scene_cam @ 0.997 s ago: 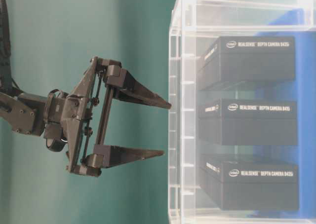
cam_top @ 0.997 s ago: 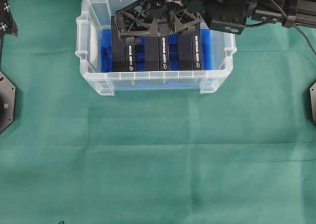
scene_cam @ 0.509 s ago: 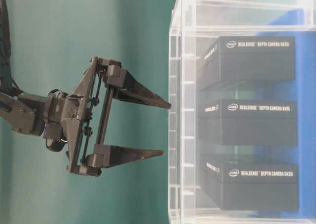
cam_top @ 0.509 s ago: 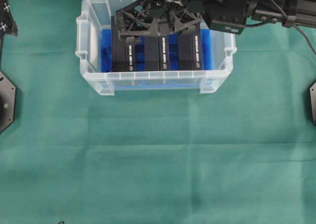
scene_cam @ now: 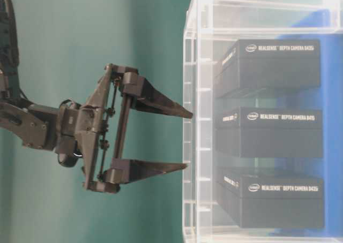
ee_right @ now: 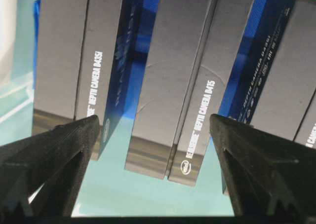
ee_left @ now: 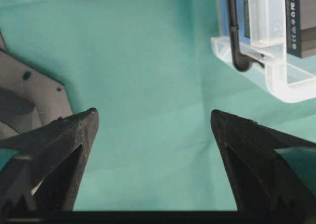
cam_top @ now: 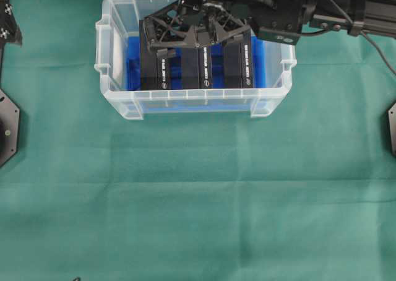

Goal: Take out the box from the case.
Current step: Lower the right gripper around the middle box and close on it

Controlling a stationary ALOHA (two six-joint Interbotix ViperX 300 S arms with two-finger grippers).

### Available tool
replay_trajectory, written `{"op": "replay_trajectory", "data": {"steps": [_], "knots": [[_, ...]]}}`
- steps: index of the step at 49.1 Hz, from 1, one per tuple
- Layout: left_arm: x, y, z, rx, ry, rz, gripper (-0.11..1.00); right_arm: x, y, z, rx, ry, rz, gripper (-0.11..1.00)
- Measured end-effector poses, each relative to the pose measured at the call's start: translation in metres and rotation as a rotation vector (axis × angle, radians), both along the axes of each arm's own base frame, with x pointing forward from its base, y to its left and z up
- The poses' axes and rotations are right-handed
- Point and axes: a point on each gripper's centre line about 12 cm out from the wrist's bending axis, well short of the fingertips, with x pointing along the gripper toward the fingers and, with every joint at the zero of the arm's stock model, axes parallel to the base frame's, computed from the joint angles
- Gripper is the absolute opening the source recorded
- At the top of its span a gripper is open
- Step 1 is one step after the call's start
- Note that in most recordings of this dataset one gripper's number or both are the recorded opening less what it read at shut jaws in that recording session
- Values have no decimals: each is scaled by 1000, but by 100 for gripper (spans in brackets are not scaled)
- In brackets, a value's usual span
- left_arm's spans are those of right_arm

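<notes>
Right gripper: fingers spread wide, holding nothing. It hangs over the case, with the middle box lying between the two fingers in the right wrist view. No contact with any box can be made out.

Left gripper: fingers also spread wide, empty, over bare green cloth covering the bench. A corner of the case shows at 1 o'clock in its wrist view.

Case: clear plastic bin at 12 o'clock on the bench in the overhead view, blue lining on the bottom. Inside, three dark RealSense depth camera boxes side by side with gaps between them: left box, middle box, right box. All three are inside the case.

In the way: the case walls surround the boxes. The neighbouring boxes stand close on either side of the middle one, leaving narrow blue-lined gaps for the fingers.

Against the earlier frames: in the table-level view the right gripper has shifted slightly toward the case, fingertips nearer its rim. In the overhead view it sits a little lower in the picture. Finger spread is unchanged on both sides. Boxes and case have not moved.
</notes>
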Motion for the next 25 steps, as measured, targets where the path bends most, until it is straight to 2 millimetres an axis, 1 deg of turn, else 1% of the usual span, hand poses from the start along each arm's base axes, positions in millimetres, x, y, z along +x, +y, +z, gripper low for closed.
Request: {"op": "replay_trajectory", "data": {"steps": [8,16,25], "knots": [[0,-1,0,-1,1,-6,95,2,-1,-10,3,22,0,95],[1,-2,0,-1,1,-11,95,-1,-1,-19,9,47,-2,95],[1,-2,0,-2,2,-11,95,-2,-1,-23,8,55,1,95]]}}
